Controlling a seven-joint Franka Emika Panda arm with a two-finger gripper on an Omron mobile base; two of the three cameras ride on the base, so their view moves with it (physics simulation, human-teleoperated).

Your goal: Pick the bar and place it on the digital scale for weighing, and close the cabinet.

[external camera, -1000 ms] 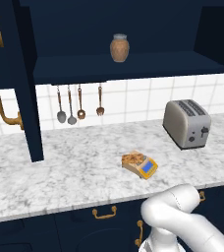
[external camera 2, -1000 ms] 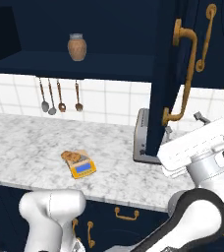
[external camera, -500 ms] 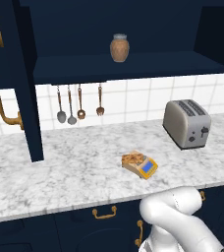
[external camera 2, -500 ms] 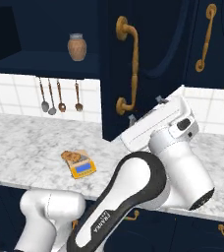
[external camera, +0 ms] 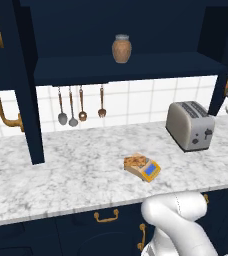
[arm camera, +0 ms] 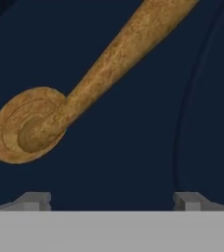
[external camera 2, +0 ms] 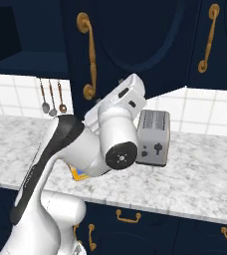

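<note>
speckled orange-brown bar rests on yellow wedge-shaped digital scale; spread gripper faces navy cabinet, positioned to push it closed.

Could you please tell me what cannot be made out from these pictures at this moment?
- The digital scale reading: its blue display is too small in the left base view, and the arm hides most of it in the right base view.
- Whether the gripper touches the cabinet door: the hand view is too close to tell.
- The brass handle: its upper end is cut off by the hand view's top edge.
</note>
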